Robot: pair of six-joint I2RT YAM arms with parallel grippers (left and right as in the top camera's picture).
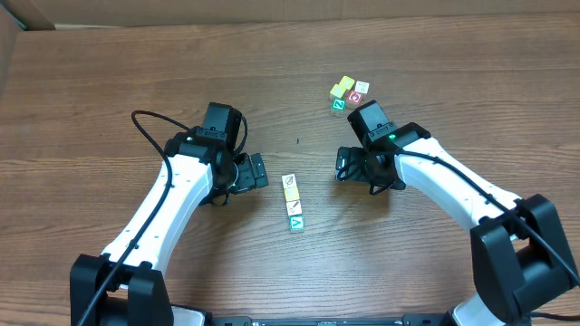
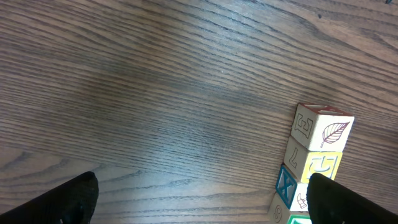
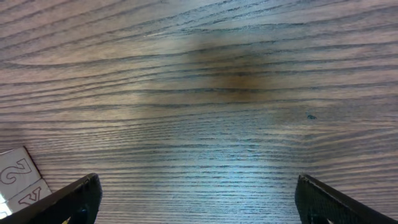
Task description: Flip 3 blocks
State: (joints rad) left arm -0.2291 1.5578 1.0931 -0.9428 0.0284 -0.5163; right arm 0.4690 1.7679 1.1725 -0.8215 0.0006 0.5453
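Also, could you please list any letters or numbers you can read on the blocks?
"X", blue: side face of the third block in the row.
"2" or "Z": white block at the right wrist view's left edge.
"Y", partly cut off: block below it.
Outlined letters on the leaf block and the yellow-faced block: too unclear to read.
Marks in the overhead view: too small.

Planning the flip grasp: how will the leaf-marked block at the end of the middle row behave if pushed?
The leaf block looks like a rigid wooden cube with flat faces, so it probably slides or tips rather than rolls. It sits against the yellow-faced block beside it, so a push along the row would likely shift that too. Small, so probably light.
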